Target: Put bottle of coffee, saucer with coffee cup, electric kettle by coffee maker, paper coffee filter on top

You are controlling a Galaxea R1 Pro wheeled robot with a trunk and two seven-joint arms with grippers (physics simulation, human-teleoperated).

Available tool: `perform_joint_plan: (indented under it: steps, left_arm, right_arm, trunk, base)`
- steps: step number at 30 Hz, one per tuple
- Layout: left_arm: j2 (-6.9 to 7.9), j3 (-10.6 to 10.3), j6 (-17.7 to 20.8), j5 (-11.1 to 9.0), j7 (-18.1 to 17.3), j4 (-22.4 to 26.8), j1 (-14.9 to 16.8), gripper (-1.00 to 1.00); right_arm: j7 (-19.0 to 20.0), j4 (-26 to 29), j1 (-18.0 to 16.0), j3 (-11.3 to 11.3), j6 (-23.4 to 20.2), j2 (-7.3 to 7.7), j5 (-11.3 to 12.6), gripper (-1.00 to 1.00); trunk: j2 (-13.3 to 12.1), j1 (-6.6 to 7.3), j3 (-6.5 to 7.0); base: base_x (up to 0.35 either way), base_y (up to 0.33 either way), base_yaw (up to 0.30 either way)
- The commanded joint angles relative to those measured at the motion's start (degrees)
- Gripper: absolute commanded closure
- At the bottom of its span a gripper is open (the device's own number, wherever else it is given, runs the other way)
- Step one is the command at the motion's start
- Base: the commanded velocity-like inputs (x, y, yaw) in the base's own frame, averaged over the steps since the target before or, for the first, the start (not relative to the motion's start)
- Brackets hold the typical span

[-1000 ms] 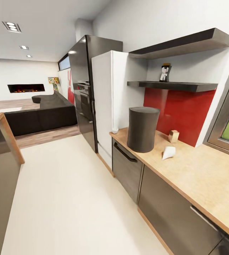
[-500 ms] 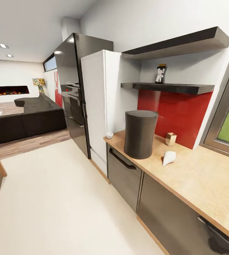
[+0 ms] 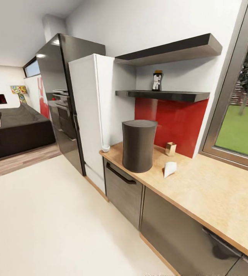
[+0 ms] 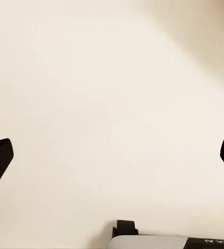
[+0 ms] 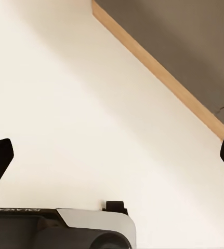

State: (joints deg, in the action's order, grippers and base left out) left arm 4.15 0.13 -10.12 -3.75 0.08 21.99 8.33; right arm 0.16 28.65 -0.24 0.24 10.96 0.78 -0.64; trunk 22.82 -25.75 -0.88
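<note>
In the head view the bottle of coffee [image 3: 157, 81], dark with a white label, stands on the lower dark shelf [image 3: 166, 95]. Below it, a tall dark cylinder that looks like the coffee maker [image 3: 138, 145] stands on the wooden countertop [image 3: 208, 191]. A white paper coffee filter [image 3: 170, 168] lies just right of it. A small tan cup-like object [image 3: 170, 148] sits by the red backsplash. A small white cup [image 3: 106, 148] sits at the counter's left end. My left gripper [image 4: 112, 155] hangs open over bare floor. My right gripper [image 5: 112, 155] is open over the floor beside the cabinet base.
A white fridge [image 3: 89, 115] and a dark oven tower [image 3: 60, 99] stand left of the counter. Grey cabinet fronts [image 3: 124, 189] run under the countertop. A window [image 3: 241, 115] is at the right. A dark sofa [image 3: 12, 130] sits far left across the pale floor [image 3: 43, 218].
The head view has swung to the right: the counter, shelf and fridge sit further left in the picture and more of the window shows. The things on the counter have not moved.
</note>
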Motion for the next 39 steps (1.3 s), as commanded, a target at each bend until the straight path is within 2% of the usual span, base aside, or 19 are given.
perform_joint_plan:
  steps: [1, 16, 19, 22, 25, 30, 32, 35, 37, 39]
  left_arm:
    - [0.02, 0.0, -0.2, -0.4, 0.0, 0.0, 0.0, -1.0]
    - [0.07, 0.0, -0.2, -0.3, -0.1, 0.0, 0.0, -1.0]
    - [0.07, 0.0, -0.2, -0.2, -0.1, 0.0, 0.0, -1.0]
    - [0.13, 0.0, -0.2, -0.3, -0.2, 0.0, 0.0, -1.0]
    - [0.44, 0.0, -0.2, -0.2, -0.2, 0.0, 0.0, -1.0]
    - [0.75, -0.4, 0.0, 0.0, -0.4, -0.1, 0.0, -1.0]
    - [0.94, -0.6, 0.1, 0.1, -0.5, 0.1, 0.0, -1.0]
    - [1.9, -0.7, 0.4, 0.6, -0.9, 0.6, 0.1, -1.0]
    - [2.3, -0.8, 0.5, 1.6, -1.5, 0.8, 0.3, -1.0]
    - [2.61, -0.8, 0.5, 3.9, -3.6, 1.2, 0.6, -1.0]
  right_arm:
    - [0.0, 0.0, 0.0, 0.0, 0.1, 0.01, -0.1, -1.0]
    - [0.1, -0.3, 0.0, 0.5, -0.2, -0.01, -0.7, -1.0]
    - [-0.1, -2.7, 0.0, 0.7, -0.7, 0.07, -1.2, -1.0]
    - [-0.2, -8.9, 0.0, 0.5, -0.9, 0.02, -1.1, -1.0]
    - [-0.3, -12.6, 0.0, 0.2, -0.9, 0.06, -0.9, -1.0]
    - [-0.3, -14.6, 0.0, 0.3, -1.0, 0.09, -0.6, -1.0]
    - [-0.3, -15.7, 0.0, 0.2, -1.0, 0.08, 0.2, -1.0]
    - [-0.3, -18.0, 0.0, 0.1, -1.0, 0.03, 2.8, -1.0]
    - [-0.4, -18.6, 0.0, 0.1, -1.0, 0.02, 5.0, -1.0]
    - [-0.4, -18.7, 0.0, 0.1, -1.0, -0.02, 6.4, -1.0]
  trunk:
    - [0.1, -0.03, -0.09]
    - [0.1, -0.03, -0.09]
    - [0.1, -0.03, -0.09]
    - [0.1, -0.03, -0.09]
    - [0.1, -0.03, -0.09]
    - [0.1, -0.03, -0.09]
    - [0.1, -0.03, -0.09]
    - [0.1, -0.03, -0.09]
    - [0.1, -0.03, -0.09]
    - [0.1, -0.03, -0.09]
  base:
    - [0.001, 0.001, -0.261]
    - [0.0, 0.0, -0.261]
    - [0.0, 0.0, -0.262]
    - [0.0, 0.0, -0.262]
    - [0.0, 0.0, -0.262]
    - [0.0, 0.0, -0.262]
    - [0.0, 0.0, -0.262]
    - [0.0, 0.0, -0.262]
    - [0.0, 0.0, -0.237]
    - [0.0, 0.0, -0.152]
